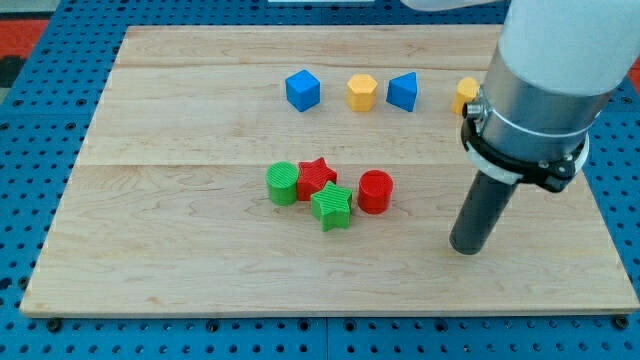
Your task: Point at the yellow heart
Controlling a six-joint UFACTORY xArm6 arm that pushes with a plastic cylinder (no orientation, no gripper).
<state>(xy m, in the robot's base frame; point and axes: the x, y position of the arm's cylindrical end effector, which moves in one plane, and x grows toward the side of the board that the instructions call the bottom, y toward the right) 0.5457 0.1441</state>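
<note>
A yellow block (pixel 465 94), probably the yellow heart, shows only in part at the view's upper right, behind the arm's white and grey body. My tip (pixel 468 248) rests on the board well below it, to the right of the red and green cluster. The tip touches no block.
Along the top sit a blue cube (pixel 302 90), a yellow hexagon (pixel 362 92) and a blue triangle (pixel 403 91). In the middle a green cylinder (pixel 283 184), a red star (pixel 317 176), a green star (pixel 331 206) and a red cylinder (pixel 375 191) cluster. The wooden board (pixel 180 250) lies on a blue pegboard.
</note>
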